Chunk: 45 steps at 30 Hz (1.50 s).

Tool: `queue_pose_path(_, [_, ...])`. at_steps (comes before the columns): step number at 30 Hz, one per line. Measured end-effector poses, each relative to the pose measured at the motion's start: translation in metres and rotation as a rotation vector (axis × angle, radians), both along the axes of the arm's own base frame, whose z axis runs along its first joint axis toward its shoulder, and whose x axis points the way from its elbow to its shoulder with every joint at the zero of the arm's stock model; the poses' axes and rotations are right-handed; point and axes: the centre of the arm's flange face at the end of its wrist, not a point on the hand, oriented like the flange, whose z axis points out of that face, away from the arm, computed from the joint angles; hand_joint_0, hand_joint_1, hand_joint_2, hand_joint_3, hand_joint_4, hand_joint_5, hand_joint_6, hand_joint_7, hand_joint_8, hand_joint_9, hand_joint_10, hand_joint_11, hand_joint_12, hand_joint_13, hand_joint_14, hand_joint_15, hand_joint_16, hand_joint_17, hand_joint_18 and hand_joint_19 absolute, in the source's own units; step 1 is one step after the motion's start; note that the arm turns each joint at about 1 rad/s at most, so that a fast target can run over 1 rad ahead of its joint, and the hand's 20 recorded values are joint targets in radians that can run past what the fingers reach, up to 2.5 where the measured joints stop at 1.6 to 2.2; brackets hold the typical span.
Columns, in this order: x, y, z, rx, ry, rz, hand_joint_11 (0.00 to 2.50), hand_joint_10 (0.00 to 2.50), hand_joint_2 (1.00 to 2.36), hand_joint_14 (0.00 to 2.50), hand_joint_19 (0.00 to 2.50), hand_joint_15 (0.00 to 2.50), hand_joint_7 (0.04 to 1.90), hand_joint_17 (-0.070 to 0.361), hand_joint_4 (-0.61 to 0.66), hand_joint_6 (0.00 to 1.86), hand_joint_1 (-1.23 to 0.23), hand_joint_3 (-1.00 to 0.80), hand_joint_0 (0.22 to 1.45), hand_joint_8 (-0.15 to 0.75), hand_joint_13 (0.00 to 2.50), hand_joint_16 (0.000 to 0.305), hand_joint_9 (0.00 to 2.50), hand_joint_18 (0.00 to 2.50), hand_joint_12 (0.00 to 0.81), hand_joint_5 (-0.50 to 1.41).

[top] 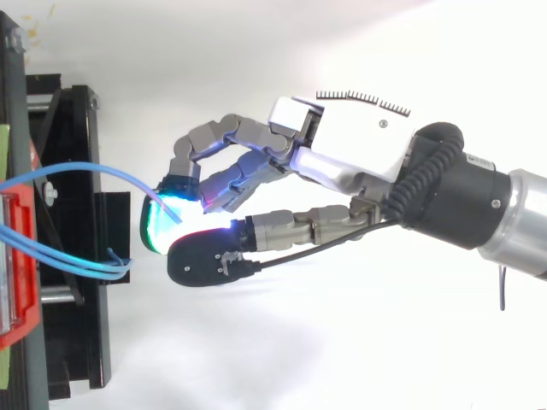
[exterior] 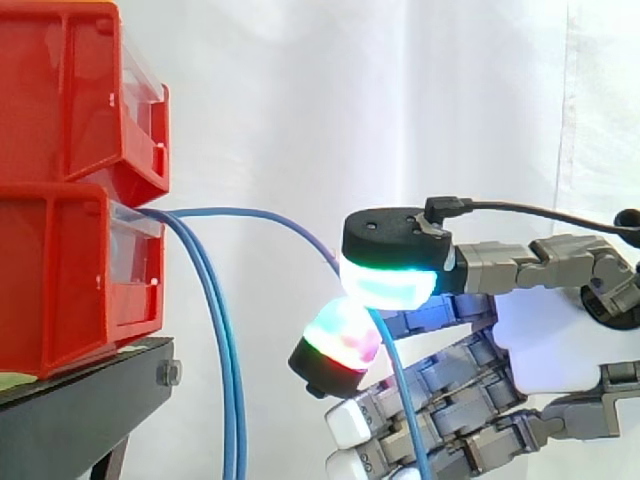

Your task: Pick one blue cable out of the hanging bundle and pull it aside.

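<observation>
While the stacked red plastic bins [exterior: 70,200] sit on the black metal stand [exterior: 80,400], the robot hand [exterior: 550,340] is off to their right, pinching one thin blue cable [exterior: 260,213] that stretches sideways from the lower bin. Two more blue cables [exterior: 232,420] hang straight down beside the stand.

No legible txt or nos.
</observation>
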Motion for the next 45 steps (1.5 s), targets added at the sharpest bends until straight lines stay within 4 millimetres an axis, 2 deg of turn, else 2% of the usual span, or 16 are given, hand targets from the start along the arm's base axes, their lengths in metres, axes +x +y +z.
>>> queue_pose_path(45, [0.0000, 0.0000, -0.0003, 0.000, 0.000, 0.000, 0.52, 0.02, 1.03, 0.02, 0.53, 0.46, 1.01, 0.115, 0.12, 0.93, -0.77, -0.10, 0.59, 0.324, 0.74, 0.051, 0.97, 0.66, 0.398, -0.10])
